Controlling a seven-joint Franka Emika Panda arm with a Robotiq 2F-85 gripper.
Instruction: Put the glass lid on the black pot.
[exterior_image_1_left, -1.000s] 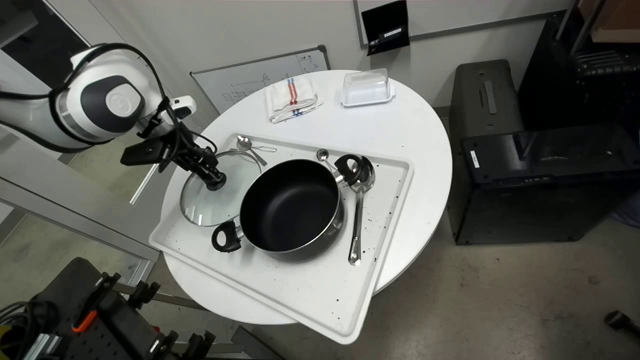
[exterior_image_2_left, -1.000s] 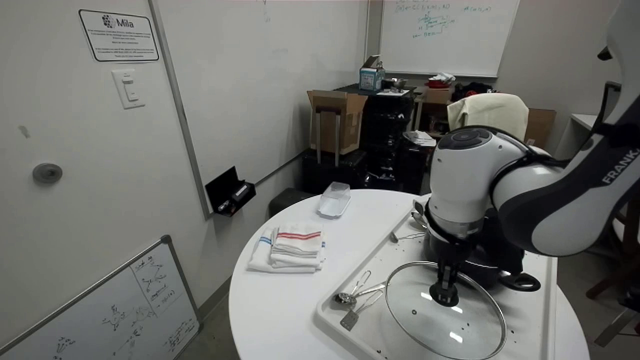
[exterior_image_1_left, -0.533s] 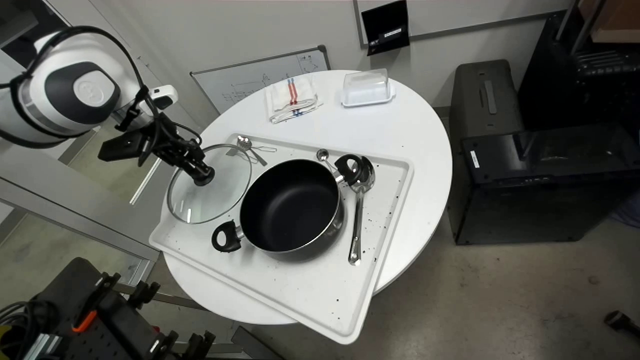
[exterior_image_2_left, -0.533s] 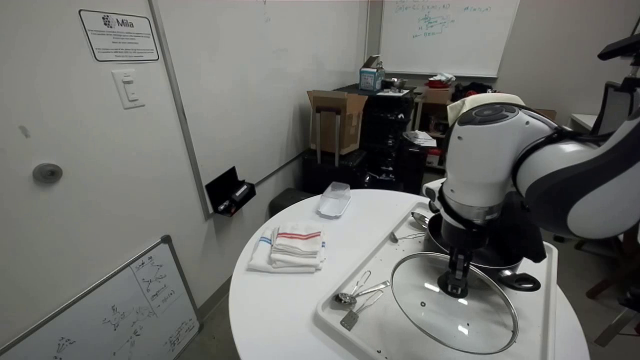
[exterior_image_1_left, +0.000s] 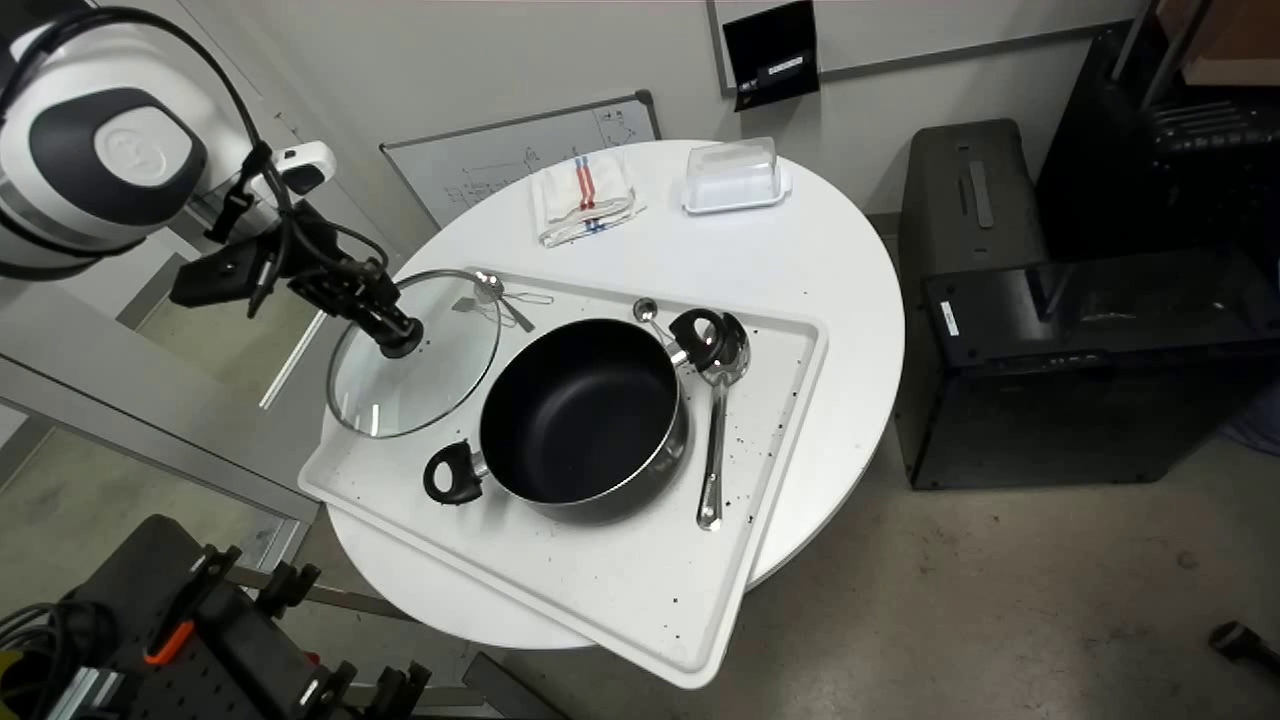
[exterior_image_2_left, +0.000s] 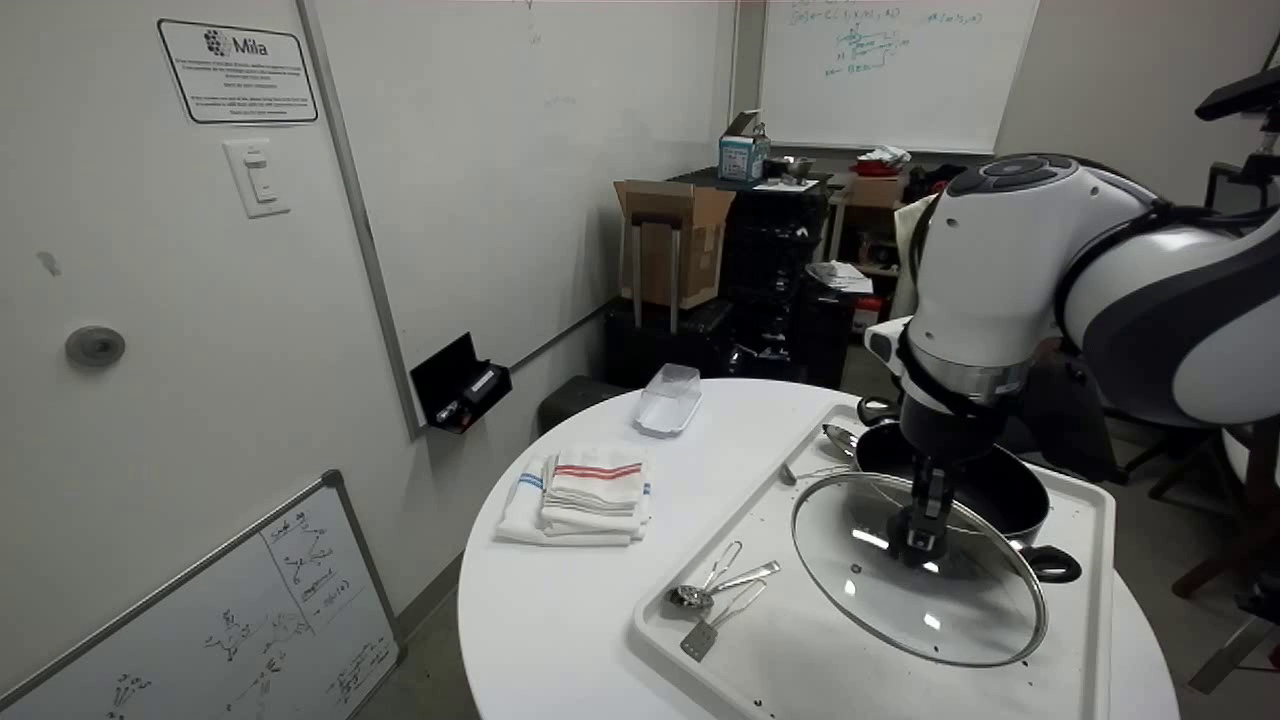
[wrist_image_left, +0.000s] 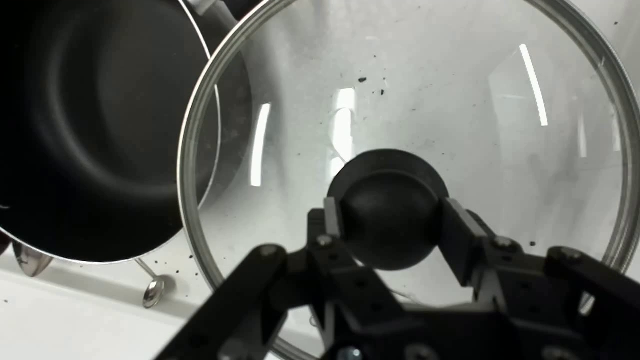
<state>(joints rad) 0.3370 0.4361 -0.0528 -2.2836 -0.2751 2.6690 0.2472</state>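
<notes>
A round white table (exterior_image_1_left: 840, 265) bears a white tray (exterior_image_1_left: 620, 600) and, on it, an uncovered black pot (exterior_image_1_left: 580, 410). Just beside the pot, a glass lid (wrist_image_left: 410, 125), apparently clear of the tray, hangs from the gripper (wrist_image_left: 392, 225), 2 fingers (wrist_image_left: 460, 245) pinching the lid's dark knob (wrist_image_left: 387, 215). Pot and lid are round, so direction likely decides: in the wrist view the pot lies left of the fingers. The pot is cropped there; the lid's height against it is hard to judge.

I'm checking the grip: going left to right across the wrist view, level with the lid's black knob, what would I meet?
Black pot, left rim of the glass lid, one pincer finger, black knob, opposite pincer finger, right rim of the glass lid.
</notes>
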